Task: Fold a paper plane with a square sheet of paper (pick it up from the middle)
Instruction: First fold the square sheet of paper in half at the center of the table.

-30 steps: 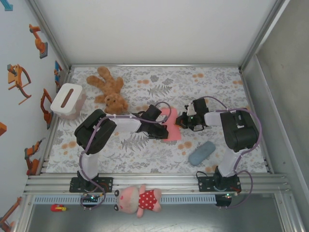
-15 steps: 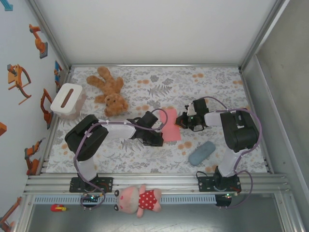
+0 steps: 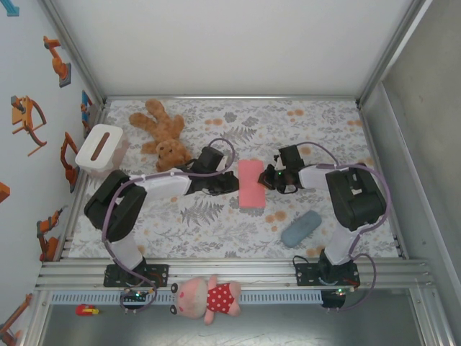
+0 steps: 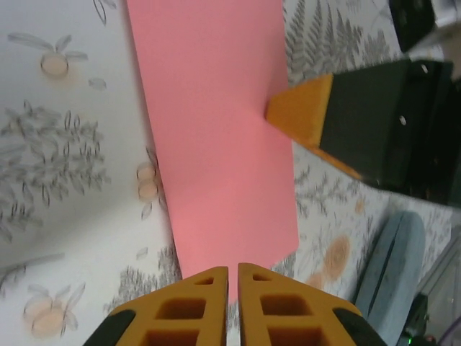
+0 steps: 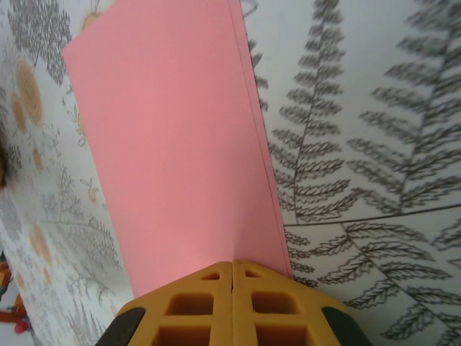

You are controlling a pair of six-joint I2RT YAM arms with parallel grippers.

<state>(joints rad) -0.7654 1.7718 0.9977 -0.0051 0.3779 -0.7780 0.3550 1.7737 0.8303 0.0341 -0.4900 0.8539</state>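
The square sheet of paper (image 3: pixel 251 184) is salmon pink and lies folded in half as an upright oblong on the flowered table. Its two layers show along one long edge (image 5: pixel 253 137) in the right wrist view. My left gripper (image 3: pixel 235 184) is at the paper's left edge. Its orange fingertips (image 4: pixel 233 270) stand a narrow slit apart, with the paper's corner edge (image 4: pixel 216 130) just in front of them. My right gripper (image 3: pixel 267 179) is shut on the paper's right edge, its tips (image 5: pixel 232 264) pressed together. One of its fingers (image 4: pixel 302 119) shows in the left wrist view.
A brown teddy bear (image 3: pixel 162 137) lies at the back left beside a white box (image 3: pixel 101 149). A grey-blue pouch (image 3: pixel 301 228) lies front right of the paper, close to the right arm. A pink plush toy (image 3: pixel 209 297) sits on the front rail.
My left arm has drawn back leftwards off the paper, and its jaws have parted a little. The paper now lies flat as a folded oblong. The right gripper has barely moved.
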